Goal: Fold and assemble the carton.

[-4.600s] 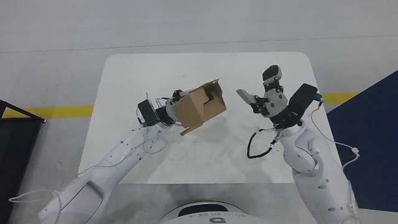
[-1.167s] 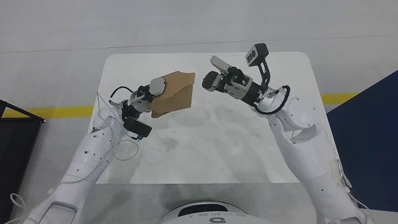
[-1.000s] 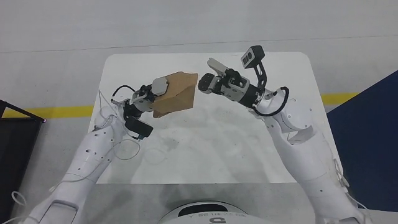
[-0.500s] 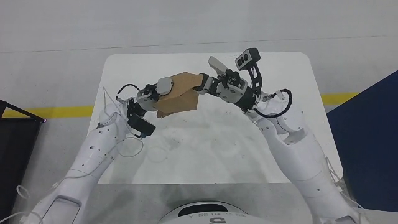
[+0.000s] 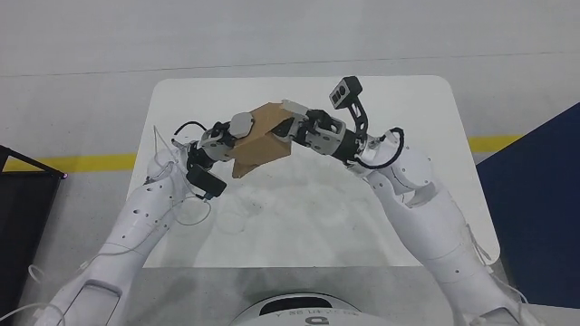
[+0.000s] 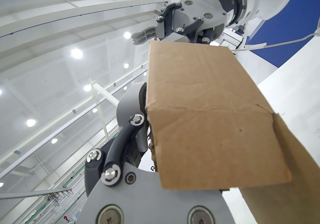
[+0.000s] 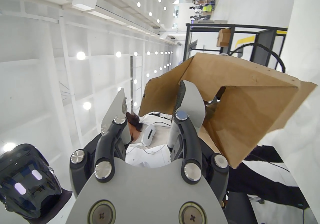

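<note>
Upper centre of the top view: the carton [image 5: 263, 136] is held above the surface [image 5: 399, 217], long axis left to right. Its left end seems clamped by the left jaws; the right jaws are half open at its open right end.

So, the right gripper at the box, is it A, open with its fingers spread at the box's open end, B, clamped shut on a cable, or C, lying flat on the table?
A: the right gripper's fingers stand apart, one against a flap of the box that the left gripper holds.
</note>
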